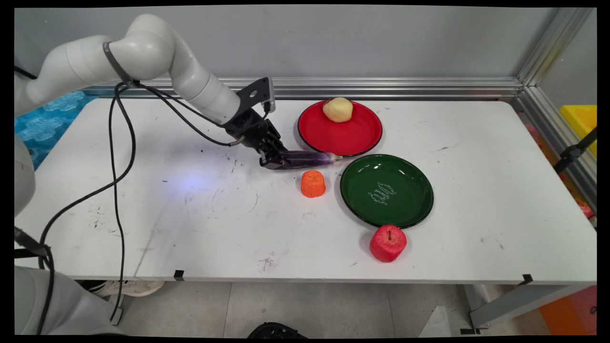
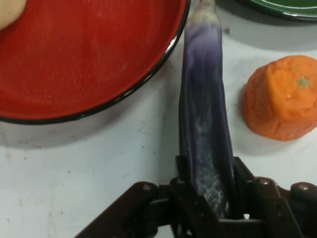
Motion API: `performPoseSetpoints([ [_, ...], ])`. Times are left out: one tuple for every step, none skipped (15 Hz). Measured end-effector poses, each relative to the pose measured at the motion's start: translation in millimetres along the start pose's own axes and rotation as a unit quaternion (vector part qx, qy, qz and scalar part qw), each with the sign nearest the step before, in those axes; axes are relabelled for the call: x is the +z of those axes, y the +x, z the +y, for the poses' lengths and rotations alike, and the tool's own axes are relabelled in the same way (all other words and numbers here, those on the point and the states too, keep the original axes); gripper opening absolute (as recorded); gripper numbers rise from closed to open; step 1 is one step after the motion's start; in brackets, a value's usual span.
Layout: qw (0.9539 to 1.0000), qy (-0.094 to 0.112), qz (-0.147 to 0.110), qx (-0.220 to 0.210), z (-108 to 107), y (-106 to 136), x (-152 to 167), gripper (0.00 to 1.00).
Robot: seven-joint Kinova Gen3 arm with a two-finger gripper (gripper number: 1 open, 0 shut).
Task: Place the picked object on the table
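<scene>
Now my gripper (image 1: 272, 159) is closed on one end of a purple eggplant (image 1: 305, 159), which lies on the white table (image 1: 476, 190) between red plate (image 1: 340, 136) and orange fruit (image 1: 313, 184).

The white tabletop (image 1: 476, 157) carries a green plate (image 1: 386, 190). Behind it lies a red plate (image 1: 340, 127), between them a purple eggplant (image 1: 305, 159), left an orange (image 1: 313, 184), in front a red apple (image 1: 388, 243).
</scene>
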Motion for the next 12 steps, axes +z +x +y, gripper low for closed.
performPoseSetpoints([
  [1.0000,0.000,-0.001,0.001,-0.1,-0.3,0.6,0.00],
  [1.0000,-0.001,-0.001,0.001,0.0,-0.4,1.7,0.00],
  [1.0000,-0.002,-0.001,0.002,0.0,-0.3,2.4,0.00],
  [1.0000,-0.003,0.000,0.002,0.2,0.0,3.6,0.00],
  [1.0000,-0.003,0.001,0.003,0.3,0.2,4.6,0.00],
  [1.0000,-0.004,0.002,0.003,0.5,0.6,6.3,0.00],
  [1.0000,-0.005,0.002,0.004,0.7,0.8,7.5,0.00],
  [1.0000,-0.005,0.003,0.004,0.7,1.2,9.5,0.00],
  [1.0000,-0.005,0.004,0.004,0.7,1.5,10.9,0.00],
  [1.0000,-0.005,0.006,0.004,0.2,2.0,12.9,0.00],
  [1.0000,-0.004,0.007,0.004,-0.3,2.2,14.3,0.00],
  [1.0000,-0.003,0.008,0.004,-1.2,2.6,16.2,0.00],
])
